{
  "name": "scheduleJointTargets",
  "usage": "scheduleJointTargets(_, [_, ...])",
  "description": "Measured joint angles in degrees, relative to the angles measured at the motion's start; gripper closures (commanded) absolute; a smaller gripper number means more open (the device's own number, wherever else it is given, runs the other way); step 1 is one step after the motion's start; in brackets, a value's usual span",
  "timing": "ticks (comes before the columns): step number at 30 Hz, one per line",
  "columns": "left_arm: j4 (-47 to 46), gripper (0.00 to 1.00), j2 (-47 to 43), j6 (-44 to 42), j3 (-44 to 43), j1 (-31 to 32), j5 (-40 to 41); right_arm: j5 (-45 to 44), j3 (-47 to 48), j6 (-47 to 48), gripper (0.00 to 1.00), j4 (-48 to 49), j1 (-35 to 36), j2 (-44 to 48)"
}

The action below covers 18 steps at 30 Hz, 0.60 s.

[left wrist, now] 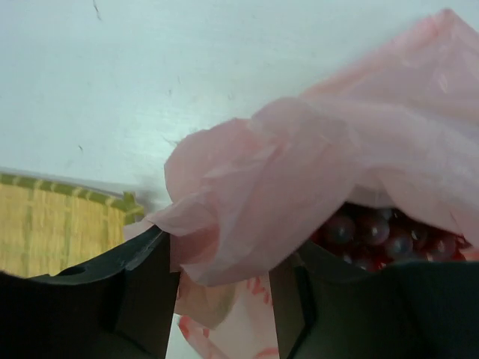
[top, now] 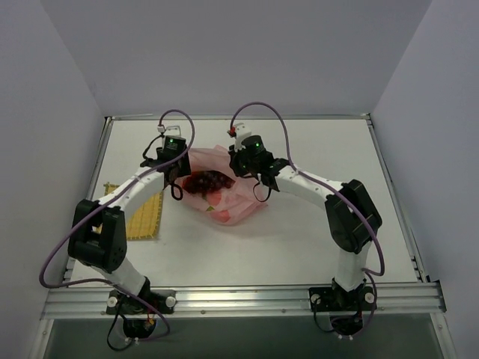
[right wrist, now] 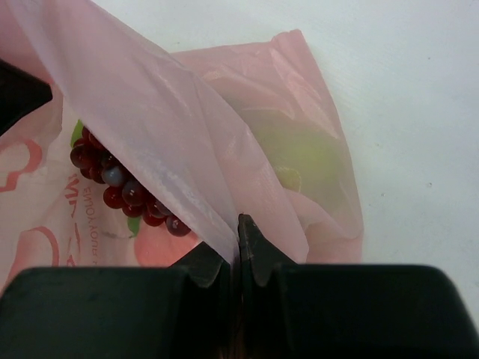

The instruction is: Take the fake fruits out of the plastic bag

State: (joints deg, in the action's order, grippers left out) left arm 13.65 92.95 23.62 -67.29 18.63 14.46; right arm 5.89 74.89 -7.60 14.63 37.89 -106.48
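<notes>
The pink plastic bag (top: 233,208) lies mid-table with its mouth held up between both grippers. My right gripper (top: 245,169) is shut on the bag's rim; in the right wrist view (right wrist: 233,243) the film runs down between the closed fingertips. My left gripper (top: 177,179) is open, and a bunched fold of the bag (left wrist: 254,194) drapes across the gap between its fingers (left wrist: 224,254). Inside the bag lie a dark red grape cluster (top: 206,182) (right wrist: 120,187) (left wrist: 374,235) and a yellow-green fruit (right wrist: 296,153) seen through the film.
A flat yellow woven mat (top: 144,217) lies left of the bag, partly under my left arm; its edge shows in the left wrist view (left wrist: 52,224). The white table (top: 322,149) is walled at the back and sides.
</notes>
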Motion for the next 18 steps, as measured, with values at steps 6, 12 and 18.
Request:
scheduleJointTargets(6, [-0.5, 0.33, -12.8, 5.1, 10.3, 2.6, -5.7, 0.1, -1.4, -0.1, 0.99, 1.0, 0.0, 0.2])
scheduleJointTargets(12, [-0.1, 0.25, -24.3, 5.7, 12.5, 2.5, 1.6, 0.1, -1.5, -0.1, 0.99, 1.5, 0.0, 0.8])
scheduleJointTargets(18, [1.6, 0.35, -23.2, 5.4, 11.3, 0.6, 1.5, 0.1, -1.6, -0.1, 0.99, 1.7, 0.0, 1.1])
